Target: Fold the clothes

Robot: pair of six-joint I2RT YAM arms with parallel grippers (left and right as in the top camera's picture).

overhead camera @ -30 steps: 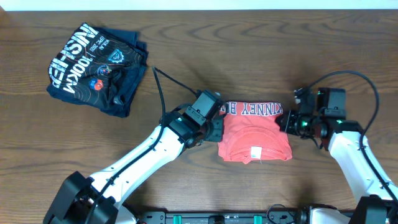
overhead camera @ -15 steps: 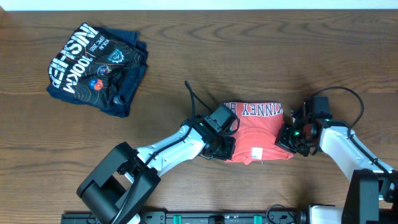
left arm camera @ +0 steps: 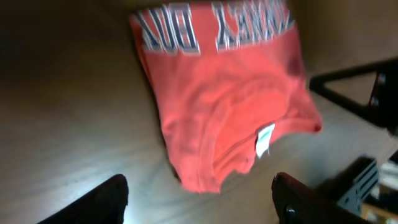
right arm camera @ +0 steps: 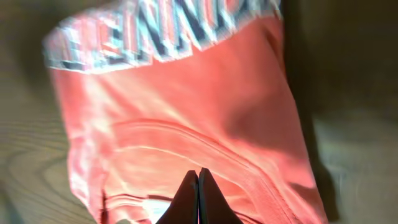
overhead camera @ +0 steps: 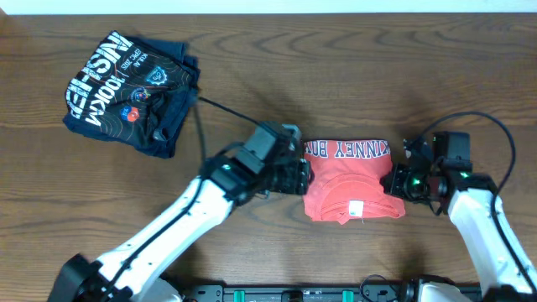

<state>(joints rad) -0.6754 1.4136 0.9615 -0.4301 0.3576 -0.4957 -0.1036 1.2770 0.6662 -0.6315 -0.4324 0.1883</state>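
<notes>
T-shirt (overhead camera: 348, 180): lay mid-table (overhead camera: 252, 67) as a folded rectangle, with the white lettering (overhead camera: 348, 149) along its far edge and the neck label (overhead camera: 356, 207) near its front edge. One arm stood at each side.
Left gripper (overhead camera: 299, 174): stood just beside the shirt's left edge, jaws spread wide with nothing between them. It was clear of the cloth, apparently placed for a fresh grasp.
Right gripper (overhead camera: 394, 180): was at the shirt's right edge, fingers pressed together over the fabric. Whether they pinched any cloth could not be told; it probably steadied that side.
Navy shirt (overhead camera: 130, 92): lay folded at the far left, well apart from the work.
Progress, judged: nearly done, with perhaps one fold or some squaring left.
</notes>
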